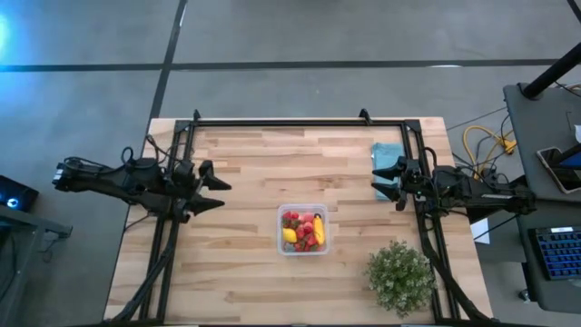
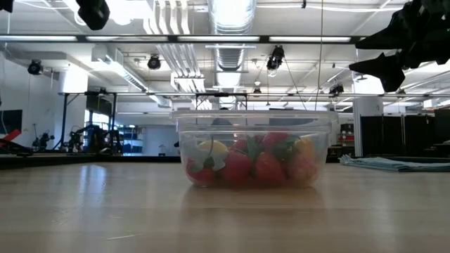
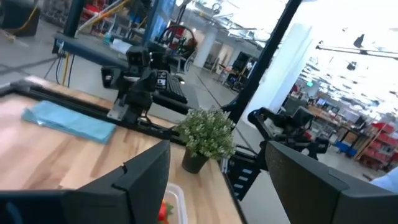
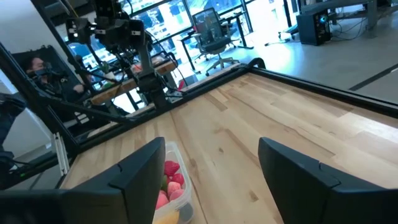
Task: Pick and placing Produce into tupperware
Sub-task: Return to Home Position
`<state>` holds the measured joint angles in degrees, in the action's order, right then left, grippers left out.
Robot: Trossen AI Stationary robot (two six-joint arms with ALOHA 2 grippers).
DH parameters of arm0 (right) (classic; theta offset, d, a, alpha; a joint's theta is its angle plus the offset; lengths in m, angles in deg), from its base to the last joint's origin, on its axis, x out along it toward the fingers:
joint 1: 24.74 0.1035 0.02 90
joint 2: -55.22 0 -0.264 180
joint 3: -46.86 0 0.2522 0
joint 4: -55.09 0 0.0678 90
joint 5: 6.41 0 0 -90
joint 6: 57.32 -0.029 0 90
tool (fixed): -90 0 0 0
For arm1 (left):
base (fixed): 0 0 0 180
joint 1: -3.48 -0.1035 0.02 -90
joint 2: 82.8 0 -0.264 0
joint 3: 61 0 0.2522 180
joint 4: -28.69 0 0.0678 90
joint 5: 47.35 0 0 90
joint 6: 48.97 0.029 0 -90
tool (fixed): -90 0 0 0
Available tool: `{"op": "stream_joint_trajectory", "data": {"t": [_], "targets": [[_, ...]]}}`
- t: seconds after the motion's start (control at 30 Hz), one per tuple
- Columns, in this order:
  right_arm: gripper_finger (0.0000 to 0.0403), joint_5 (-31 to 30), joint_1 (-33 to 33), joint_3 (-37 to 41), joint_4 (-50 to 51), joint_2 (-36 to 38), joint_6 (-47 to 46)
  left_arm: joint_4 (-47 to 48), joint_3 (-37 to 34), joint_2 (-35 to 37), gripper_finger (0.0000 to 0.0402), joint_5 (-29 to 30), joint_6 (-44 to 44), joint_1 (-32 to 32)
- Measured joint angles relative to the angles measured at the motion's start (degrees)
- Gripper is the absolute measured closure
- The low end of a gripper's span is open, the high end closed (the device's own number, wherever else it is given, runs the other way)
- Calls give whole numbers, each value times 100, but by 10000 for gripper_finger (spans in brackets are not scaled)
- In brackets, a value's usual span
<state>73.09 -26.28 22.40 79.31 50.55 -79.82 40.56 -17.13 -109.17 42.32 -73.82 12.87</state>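
Note:
The clear tupperware [image 1: 303,229] stands on its base near the table's middle, toward the near edge. Inside it lies the produce [image 1: 302,230]: red berries, a yellow lemon and a yellow banana, also seen through the wall in the low view [image 2: 251,166]. My left gripper [image 1: 218,193] hovers open over the table's left side, raised, pointing right. My right gripper [image 1: 379,182] hovers open over the right side, raised, pointing left. Both are well apart from the tupperware. The tupperware's corner shows in the left wrist view [image 3: 171,208] and the right wrist view [image 4: 171,186].
A folded teal cloth [image 1: 388,160] lies at the table's far right, beneath the right gripper. A bushy green potted plant [image 1: 400,276] stands at the near right corner. A black frame [image 1: 281,121] runs along the far edge and both sides. Bare wood lies left of the tupperware.

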Motion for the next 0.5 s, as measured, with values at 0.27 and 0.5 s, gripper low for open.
{"op": "stream_joint_trajectory", "data": {"t": [0.27,0.5], "targets": [[155,0,1,0,0,0,0,81,-594,1027,152,-43,279,0],[151,0,2,0,2,0,0,140,-1423,2024,152,-101,132,0]]}}
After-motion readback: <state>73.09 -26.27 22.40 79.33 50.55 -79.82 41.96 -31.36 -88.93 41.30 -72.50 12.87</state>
